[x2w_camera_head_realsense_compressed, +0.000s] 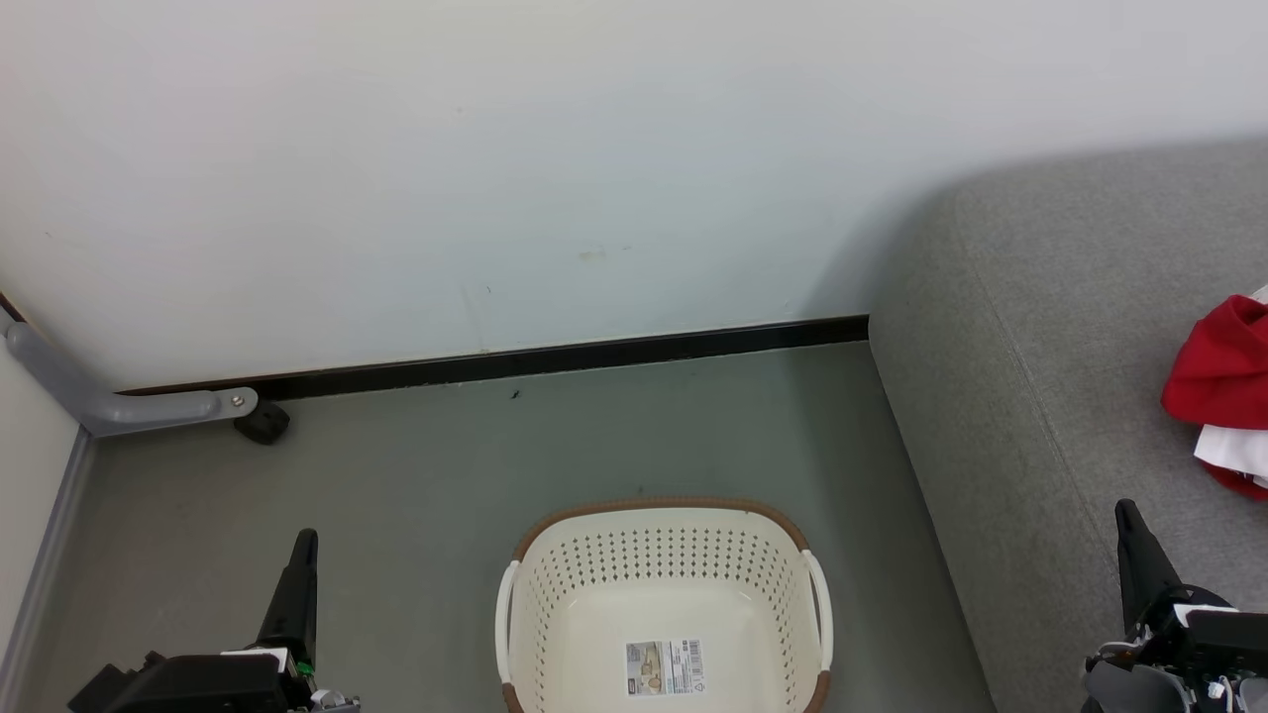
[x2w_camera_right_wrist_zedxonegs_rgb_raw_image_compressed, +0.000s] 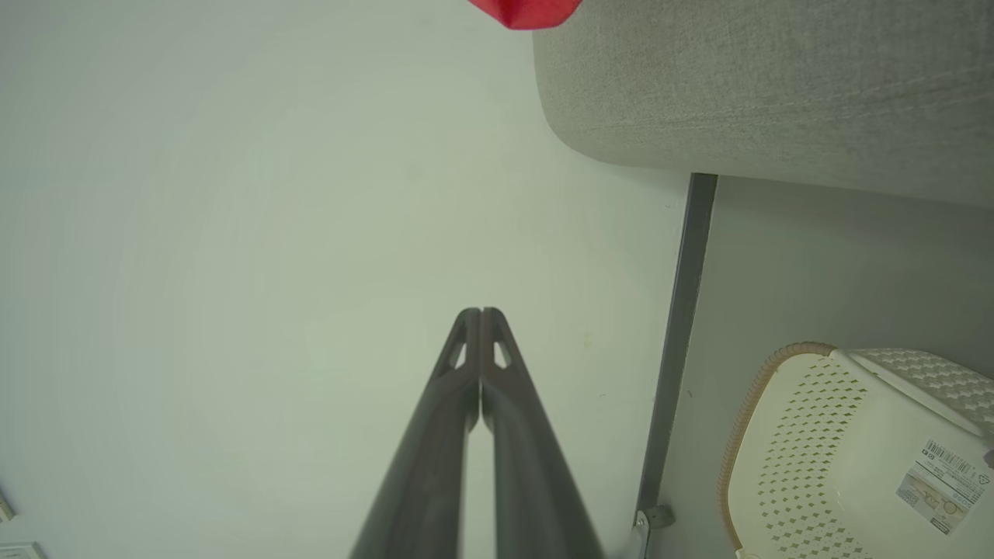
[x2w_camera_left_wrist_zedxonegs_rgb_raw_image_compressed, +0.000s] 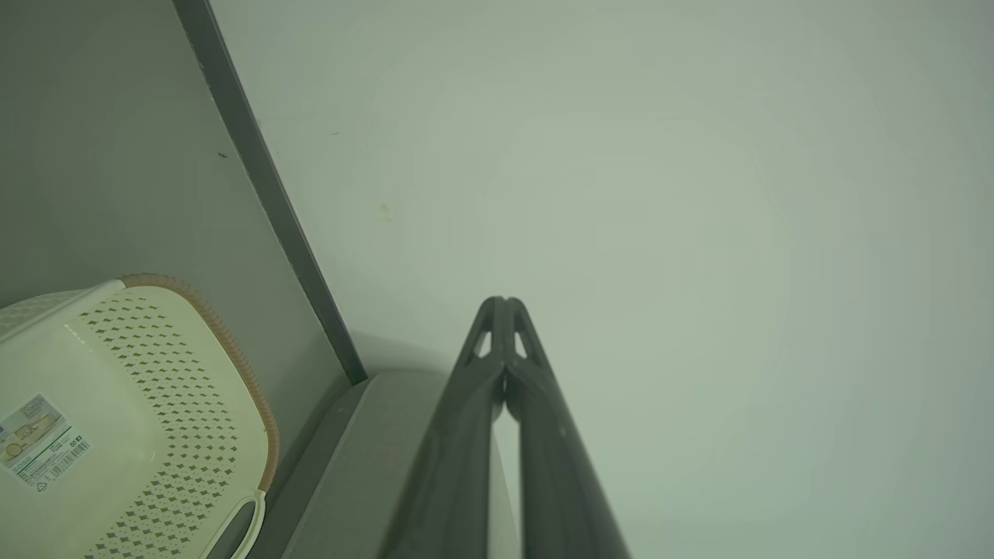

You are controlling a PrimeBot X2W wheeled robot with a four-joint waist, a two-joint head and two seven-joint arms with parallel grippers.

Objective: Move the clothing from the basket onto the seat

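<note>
basket: oval cream plastic laundry basket with perforated sides and brown rim [x2w_camera_head_realsense_compressed: 659,507], on the grey floor [x2w_camera_head_realsense_compressed: 446,475] between the two grippers. Inside is bare apart from a label sticker [x2w_camera_head_realsense_compressed: 665,666]. Near end is cut off by the frame.
clothing: red fabric garment with white trim [x2w_camera_head_realsense_compressed: 1218,376], bunched on the seat at the head view's right edge and partly cropped. Long axis: cannot tell.
seat: large grey upholstered sofa cushion [x2w_camera_head_realsense_compressed: 1040,347], just beside the basket on its right.
left gripper [x2w_camera_head_realsense_compressed: 303,540]: fingers pressed together, holding nothing, left of the basket.
right gripper [x2w_camera_head_realsense_compressed: 1126,515]: fingers pressed together, empty, over the seat.
key relation: clothing lies ahead and right of the right gripper and well apart from the left. Right arm is nearer.
stage (judged): transfer not yet done, no garment visible in the basket.
</note>
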